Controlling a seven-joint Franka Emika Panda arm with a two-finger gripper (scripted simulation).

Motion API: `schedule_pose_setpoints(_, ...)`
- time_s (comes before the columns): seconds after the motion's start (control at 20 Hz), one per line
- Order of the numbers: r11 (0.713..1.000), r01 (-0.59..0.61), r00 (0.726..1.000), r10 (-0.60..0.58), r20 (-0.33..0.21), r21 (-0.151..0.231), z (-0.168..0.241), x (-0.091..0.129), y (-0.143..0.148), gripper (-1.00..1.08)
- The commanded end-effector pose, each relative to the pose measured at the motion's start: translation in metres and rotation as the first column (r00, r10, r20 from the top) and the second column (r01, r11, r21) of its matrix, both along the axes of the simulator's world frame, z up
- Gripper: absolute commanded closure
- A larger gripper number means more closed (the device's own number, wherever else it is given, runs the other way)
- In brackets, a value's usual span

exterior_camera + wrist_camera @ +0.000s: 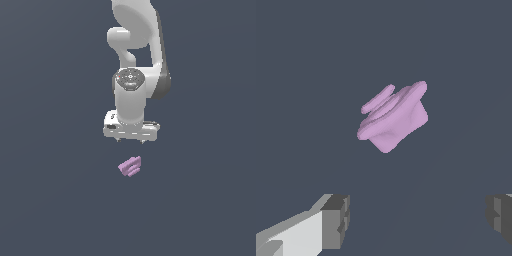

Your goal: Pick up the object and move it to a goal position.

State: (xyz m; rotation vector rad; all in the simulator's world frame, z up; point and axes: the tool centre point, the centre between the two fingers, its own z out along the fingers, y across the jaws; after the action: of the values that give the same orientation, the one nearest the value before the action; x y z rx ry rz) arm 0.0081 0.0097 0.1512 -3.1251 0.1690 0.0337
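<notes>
The object (130, 166) is a small light purple-pink blocky piece with parallel ridges, lying on the dark grey floor. The white arm hangs over it, and my gripper (130, 142) points down just above and behind the piece, apart from it. Its short fingertips (143, 142) stand wide apart with nothing between them. In the wrist view the object (393, 117) lies beyond the gripper (418, 220), whose two grey pads (336, 220) sit far apart at the picture's edge. The gripper is open and empty.
The floor (50, 200) is a plain dark grey surface. No other object shows in either view, and no goal marker is visible.
</notes>
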Motion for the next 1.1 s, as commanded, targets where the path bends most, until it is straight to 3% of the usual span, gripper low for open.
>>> schedule_pose_setpoints(0.0,0.999,0.054,0.999,-0.054,0.000,0.000,-0.003,0.004,0.000,-0.92)
schedule_pose_setpoints(0.25,0.982,0.187,0.982,-0.187,0.000,-0.002,-0.009,0.015,0.000,-0.92)
schedule_pose_setpoints(0.5,0.948,0.319,0.948,-0.319,0.001,-0.004,-0.016,0.025,0.001,-0.92)
schedule_pose_setpoints(0.75,0.896,0.445,0.896,-0.445,0.004,-0.007,-0.023,0.035,0.002,-0.92)
schedule_pose_setpoints(1.05,0.813,0.583,0.813,-0.583,0.008,-0.010,-0.032,0.047,0.003,-0.92)
